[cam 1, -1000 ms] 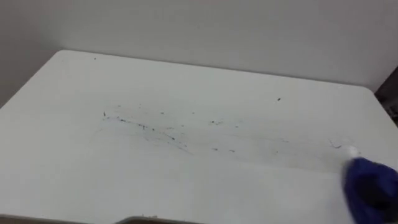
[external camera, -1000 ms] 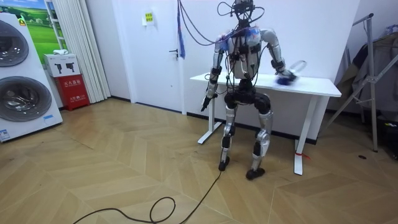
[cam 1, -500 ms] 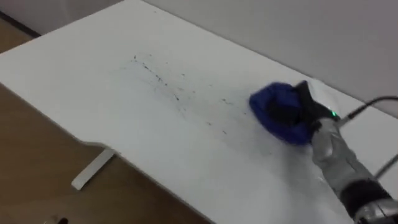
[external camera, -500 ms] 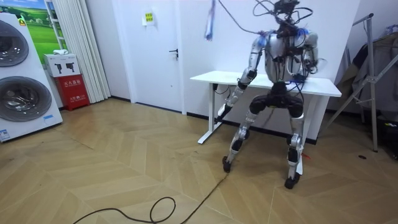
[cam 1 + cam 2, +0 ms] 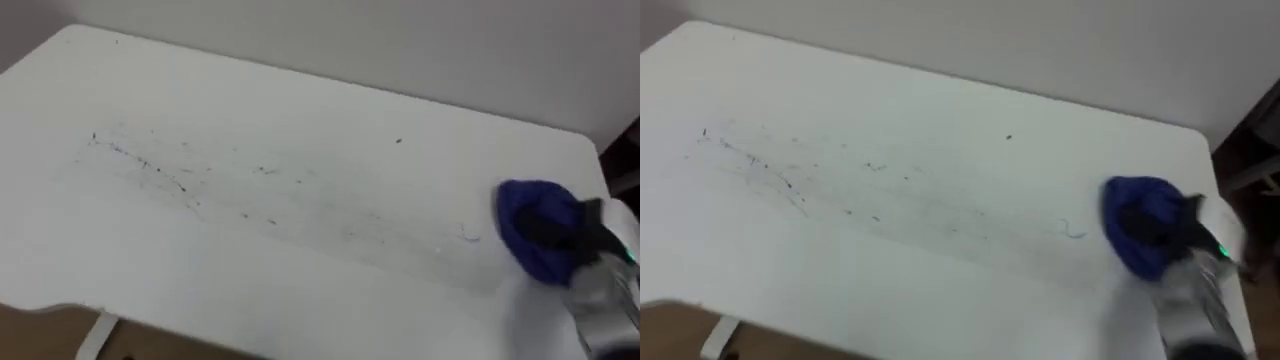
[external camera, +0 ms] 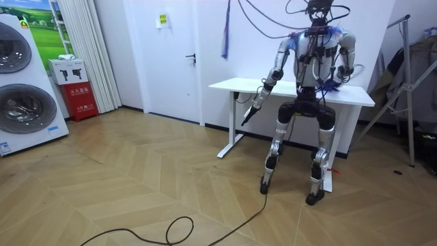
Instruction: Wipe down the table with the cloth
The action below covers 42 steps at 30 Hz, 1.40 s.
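Rightward since 0.5 s ago went the cloth (image 5: 520, 215), off the marks (image 5: 150, 175); it lies on the table (image 5: 300, 90), gripped under the right hand (image 5: 570, 232). Marks stretch well left of that hand. Left hand (image 6: 248, 117) hangs low.

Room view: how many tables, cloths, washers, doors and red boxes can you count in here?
Table: 1
Cloth: 1
Washers: 2
Door: 1
Red box: 1
Total: 6
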Tool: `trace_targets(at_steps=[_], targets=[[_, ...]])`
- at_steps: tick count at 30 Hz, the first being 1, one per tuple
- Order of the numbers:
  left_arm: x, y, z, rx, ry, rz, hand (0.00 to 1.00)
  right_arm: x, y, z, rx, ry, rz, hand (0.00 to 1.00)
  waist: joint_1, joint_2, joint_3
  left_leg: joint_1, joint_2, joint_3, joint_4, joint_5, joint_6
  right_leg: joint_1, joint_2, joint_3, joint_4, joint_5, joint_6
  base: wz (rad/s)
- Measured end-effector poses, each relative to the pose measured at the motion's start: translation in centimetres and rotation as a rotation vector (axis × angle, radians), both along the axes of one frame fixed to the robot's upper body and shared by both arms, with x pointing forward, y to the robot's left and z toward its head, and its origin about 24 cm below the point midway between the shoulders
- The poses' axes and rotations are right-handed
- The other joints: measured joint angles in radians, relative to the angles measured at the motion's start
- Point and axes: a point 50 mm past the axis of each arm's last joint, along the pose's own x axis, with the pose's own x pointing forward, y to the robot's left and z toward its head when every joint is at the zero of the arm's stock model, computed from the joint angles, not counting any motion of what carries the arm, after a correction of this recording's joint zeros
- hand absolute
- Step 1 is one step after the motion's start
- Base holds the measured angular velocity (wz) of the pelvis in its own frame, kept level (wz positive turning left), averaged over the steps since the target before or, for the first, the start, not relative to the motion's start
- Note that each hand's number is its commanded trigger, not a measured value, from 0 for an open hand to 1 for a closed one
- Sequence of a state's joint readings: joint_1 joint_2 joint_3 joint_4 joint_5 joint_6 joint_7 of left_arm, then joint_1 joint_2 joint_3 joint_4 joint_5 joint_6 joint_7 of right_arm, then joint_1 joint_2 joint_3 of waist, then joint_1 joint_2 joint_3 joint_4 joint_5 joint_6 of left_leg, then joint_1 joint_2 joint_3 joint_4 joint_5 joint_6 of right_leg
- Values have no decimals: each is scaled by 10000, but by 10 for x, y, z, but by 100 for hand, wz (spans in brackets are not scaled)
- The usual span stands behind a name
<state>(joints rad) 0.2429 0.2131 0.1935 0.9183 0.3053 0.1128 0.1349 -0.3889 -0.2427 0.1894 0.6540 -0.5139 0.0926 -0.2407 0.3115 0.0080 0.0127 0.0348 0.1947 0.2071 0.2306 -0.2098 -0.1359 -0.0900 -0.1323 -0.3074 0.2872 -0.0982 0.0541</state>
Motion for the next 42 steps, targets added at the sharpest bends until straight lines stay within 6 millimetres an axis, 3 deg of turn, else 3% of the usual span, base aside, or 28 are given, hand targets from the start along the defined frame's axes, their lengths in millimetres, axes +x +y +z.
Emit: trace_targets(at_steps=[1,3,5,7,9,10,12,13,17,20,23,26,28,31,34,36,38,39,42], targets=[[2,-4,-1,-90,10,-98,0,5,12,4,7,-137,539,100,12,59,30,-19,-10,-33,-19,15,21,5,-12,-27,5,1,1,-7],[0,-9,-4,-219,171,-251,0,12,40,11,347,-320,1493,100,186,105,-14,-36,-69,-231,-209,99,22,4,-64,-193,3,-35,38,23],[-5,-8,-4,-149,375,-120,0,11,42,9,283,-253,1564,100,209,-76,-59,-57,-137,-384,-386,228,33,39,-110,-348,-86,-84,64,27],[-15,-7,-3,-35,607,-44,0,-1,33,-5,115,222,1357,100,85,-242,-107,-27,-146,-646,-404,254,48,336,-112,-617,-252,-108,105,46],[-26,-7,-3,62,845,58,0,-32,18,-36,-150,709,874,100,-493,-278,-109,256,-147,-1095,-428,254,49,984,-111,-1096,-481,-141,156,72],[-30,-7,-3,101,915,102,0,-40,16,-42,-144,708,805,100,-685,-289,-107,354,-154,-1123,-430,254,48,1154,-110,-1190,-581,-161,188,55],[-38,-1,0,407,914,431,0,-73,-1,-63,-14,674,29,100,-1165,-463,-224,573,-188,-1152,-444,253,48,1751,-101,-1382,-925,-290,390,37],[-37,0,0,463,854,440,0,-81,-8,-66,-27,661,-288,100,-1276,-488,-235,634,-188,-1128,-453,253,47,1883,-80,-1376,-1025,-295,397,30],[-31,4,3,695,405,170,0,-136,-70,-78,-533,764,-3031,100,-1728,-483,-258,798,-285,-1083,-502,251,47,2311,-87,-1245,-1342,-329,451,17],[-35,10,5,940,472,159,0,-167,-101,-80,-623,1100,-4432,100,-1791,-517,-280,793,-385,-1084,-430,242,71,2317,-84,-675,-1328,-344,474,6],[-36,13,7,1105,495,141,0,-175,-112,-82,-576,1411,-4915,100,-1814,-541,-283,781,-398,-1082,-306,239,122,2320,-74,-420,-1283,-352,485,-1],[-31,10,6,1073,392,79,0,-162,-109,-82,-472,1599,-4943,100,-1733,-534,-278,792,-398,-1176,-282,247,134,2272,-57,-344,-1166,-390,540,-4],[-26,5,4,1168,313,-49,0,-152,-102,-83,-347,1715,-4881,100,-1668,-513,-278,800,-397,-1196,-331,250,138,2231,-12,-238,-1146,-340,483,-13],[-13,-7,0,1065,164,-597,0,-127,-79,-77,-227,1681,-4077,100,-1389,-429,-264,756,-393,-1322,-373,253,142,1886,92,176,-964,-119,224,-42],[3,-18,-2,986,-154,-921,0,-95,-19,-65,-363,1395,-1303,100,-1078,-401,-227,622,-360,-1327,-434,294,143,1468,193,441,-813,-9,120,-32],[12,-24,-3,876,-313,-1196,0,-78,32,-58,-271,1241,741,100,-798,-385,-205,614,-360,-1384,-502,302,129,1436,231,474,-835,-3,108,0],[15,-28,-4,816,-279,-1437,0,-70,63,-52,-240,1167,2011,100,-620,-375,-161,573,-363,-1404,-552,276,87,1414,230,461,-878,-8,116,9],[13,-28,-4,798,-150,-1479,0,-66,75,-48,-421,1068,2647,100,-565,-388,-138,458,-371,-1521,-541,293,115,1415,227,365,-950,-9,122,19],[-5,-28,-6,754,386,-1341,0,-63,85,-39,-579,892,3300,100,-580,-363,-100,276,-373,-1826,-495,307,137,1432,229,45,-1028,-41,141,27]])
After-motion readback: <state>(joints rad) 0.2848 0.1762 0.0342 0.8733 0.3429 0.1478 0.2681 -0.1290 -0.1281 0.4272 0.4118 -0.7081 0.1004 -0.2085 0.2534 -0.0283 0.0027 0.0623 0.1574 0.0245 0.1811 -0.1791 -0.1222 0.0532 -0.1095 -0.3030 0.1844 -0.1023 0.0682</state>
